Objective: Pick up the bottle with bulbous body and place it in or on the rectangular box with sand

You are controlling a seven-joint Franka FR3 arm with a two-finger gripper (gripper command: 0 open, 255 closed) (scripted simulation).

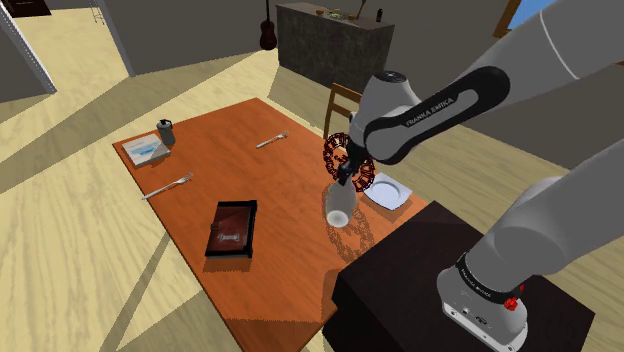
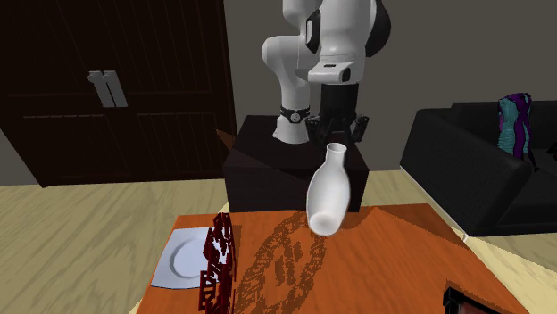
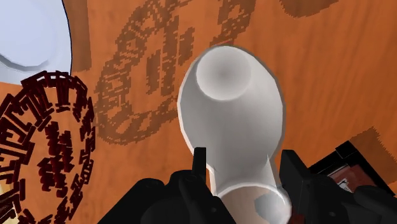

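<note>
We read one piece of lettering: "FRANKA EMIKA", in white capitals, along a dark stretch of the arm [image 1: 425, 113] in the shoulder view. A black ring [image 1: 478, 284] lower on the arm carries small white marks too, but we cannot make them out.

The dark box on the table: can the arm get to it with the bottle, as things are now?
Probably yes. The gripper clasps the white bottle by its neck, and the table between it and the dark box looks bare; the fork lies aside.
</note>
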